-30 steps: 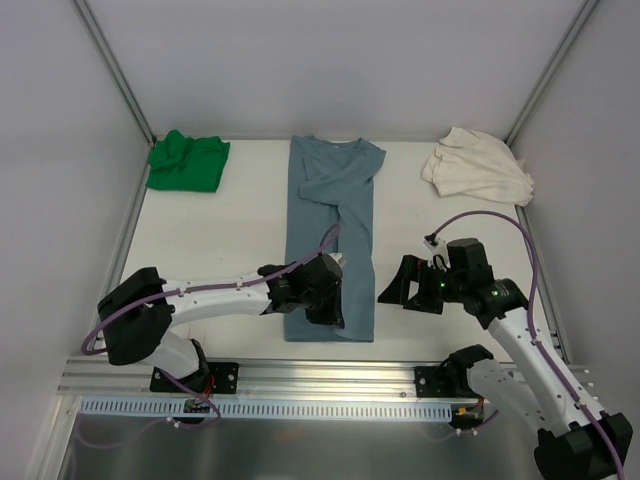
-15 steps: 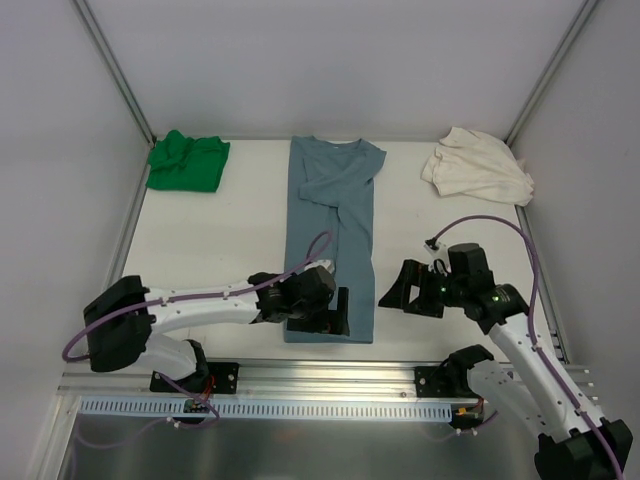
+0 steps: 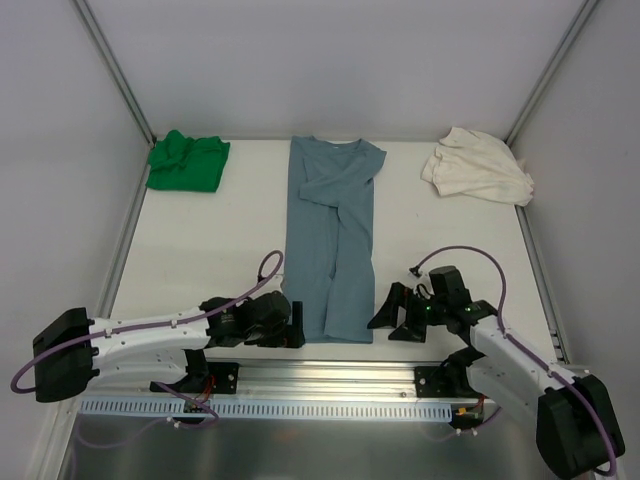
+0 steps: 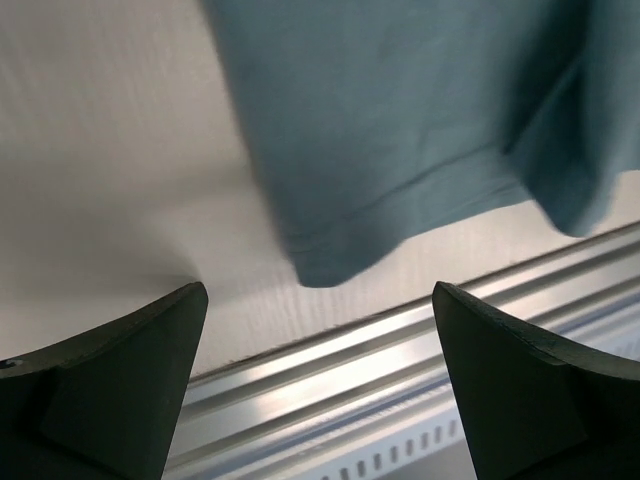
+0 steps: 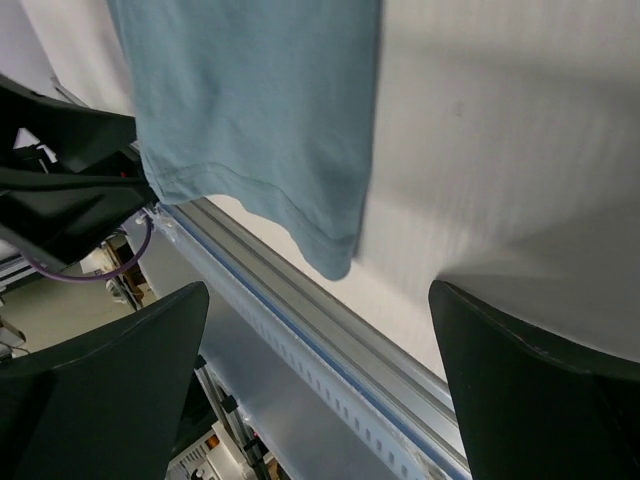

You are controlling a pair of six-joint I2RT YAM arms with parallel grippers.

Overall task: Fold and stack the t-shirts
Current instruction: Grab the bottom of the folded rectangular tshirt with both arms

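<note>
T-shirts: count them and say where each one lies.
3. The blue-grey t-shirt lies lengthwise down the middle of the table; the green t-shirt is bunched at the far left corner; the cream-white t-shirt is bunched at the far right corner. No others show.

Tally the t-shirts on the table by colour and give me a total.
Blue-grey t-shirt: 1
Green t-shirt: 1
Cream-white t-shirt: 1
Total: 3
</note>
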